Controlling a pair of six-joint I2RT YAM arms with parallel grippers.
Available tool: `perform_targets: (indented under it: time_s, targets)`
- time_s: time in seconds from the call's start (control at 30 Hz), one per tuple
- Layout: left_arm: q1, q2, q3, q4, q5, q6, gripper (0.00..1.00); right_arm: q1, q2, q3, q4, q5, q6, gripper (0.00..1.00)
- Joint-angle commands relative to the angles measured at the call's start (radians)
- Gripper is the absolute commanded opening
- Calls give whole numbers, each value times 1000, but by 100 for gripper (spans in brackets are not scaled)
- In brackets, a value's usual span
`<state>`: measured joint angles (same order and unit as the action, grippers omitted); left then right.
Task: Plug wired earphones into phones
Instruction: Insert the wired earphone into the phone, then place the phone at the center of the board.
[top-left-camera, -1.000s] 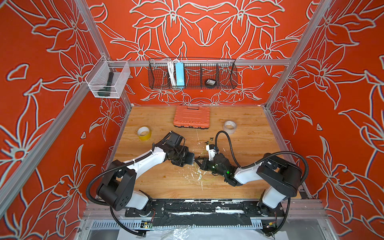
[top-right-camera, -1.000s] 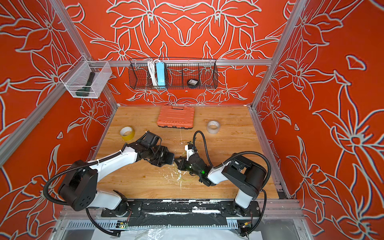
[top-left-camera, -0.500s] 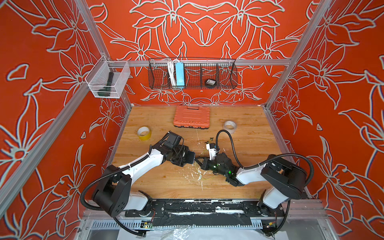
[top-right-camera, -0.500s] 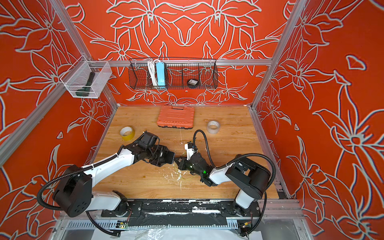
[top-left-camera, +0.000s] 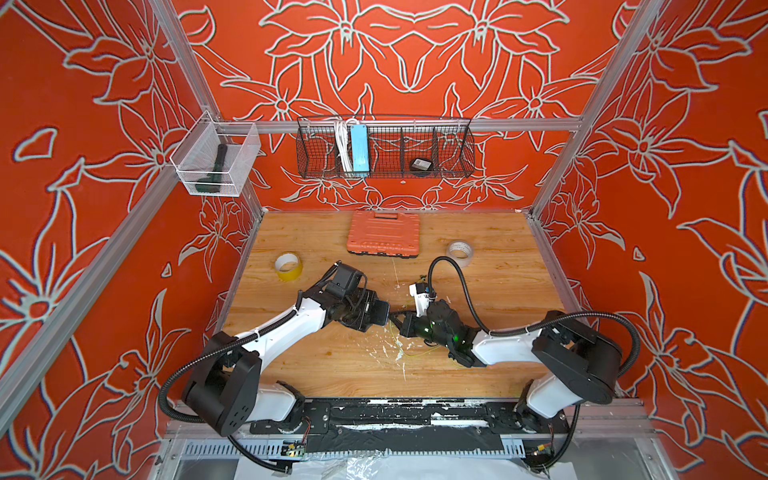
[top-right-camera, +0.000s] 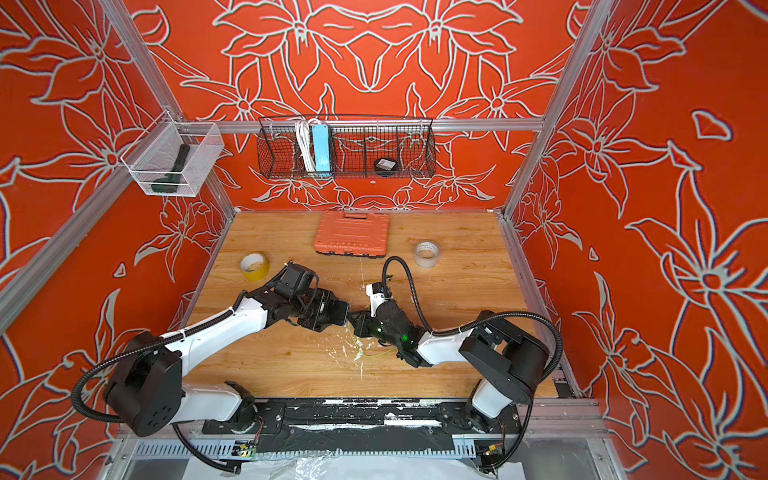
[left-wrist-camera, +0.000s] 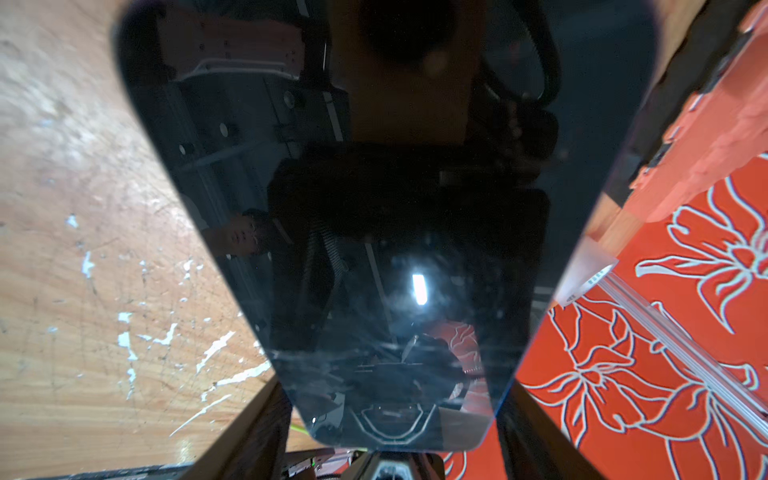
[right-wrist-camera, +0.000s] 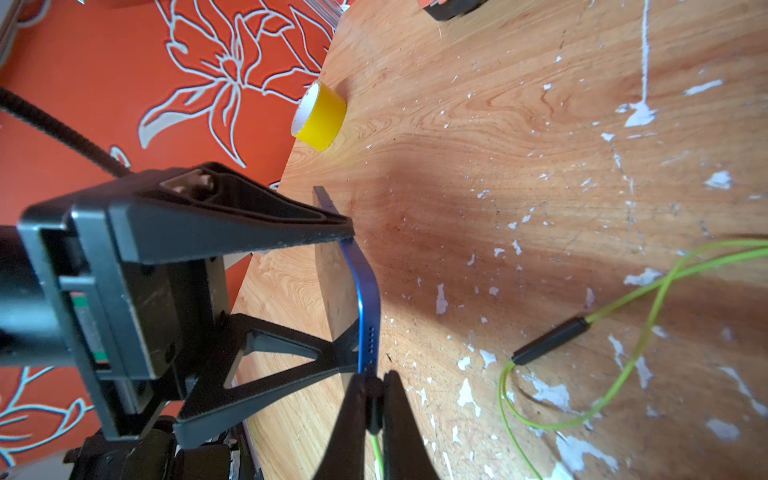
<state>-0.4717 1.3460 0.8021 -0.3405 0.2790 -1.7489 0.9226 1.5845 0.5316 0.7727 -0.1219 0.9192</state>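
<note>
Item: phone (right-wrist-camera: 362, 299), black glass with a blue rim, being held on edge above the middle of the table (top-left-camera: 498, 291). The left gripper (right-wrist-camera: 351, 299) is spanning it wide, one finger on each long side, with the screen facing that wrist's camera. Item: plug (right-wrist-camera: 371, 390) of the earphones, short and dark, being pinched in the right gripper (right-wrist-camera: 372, 384), whose jaws are nearly closed on it. Its dark body is touching the phone's bottom rim just beside the speaker holes (right-wrist-camera: 370, 336); whether it is entering the socket cannot be told. Change over the last second: both arms are shifting their elbows outward while the two tips are staying almost where they were. This is reading as a push or hold at the rim, with how far the plug has got not visible. Attached: yellow-green cable (right-wrist-camera: 665, 266) with a dark inline piece (right-wrist-camera: 550, 338), lying in loose loops on the wood near the right gripper and likely to be dragging on the plug. Surroundings: yellow tape roll (right-wrist-camera: 320, 114), clear tape roll (top-left-camera: 460, 251) and orange case (top-left-camera: 384, 233), all lying well apart, with nothing standing between plug and phone.
</note>
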Motion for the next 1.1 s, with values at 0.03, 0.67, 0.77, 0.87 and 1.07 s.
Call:
perform_targets:
  time_s: [0.03, 0.67, 0.77, 0.87, 1.07]
  targets:
    - [-30, -53, 8, 110, 155, -47, 53, 18, 1, 47, -52, 5, -27, 0]
    - [17, -75, -37, -8, -12, -57, 52, 18, -178, 59, -316, 51, -89, 59]
    - [23, -59, -38, -12, -23, -48, 52, 19, -195, 73, -319, 17, -102, 63]
    - [31, -39, -38, -21, -38, -37, 52, 21, -216, 78, -337, 15, -107, 64]
    - [60, 34, 4, -96, -109, 9, 52, 18, -292, 74, -463, 89, -140, 62]
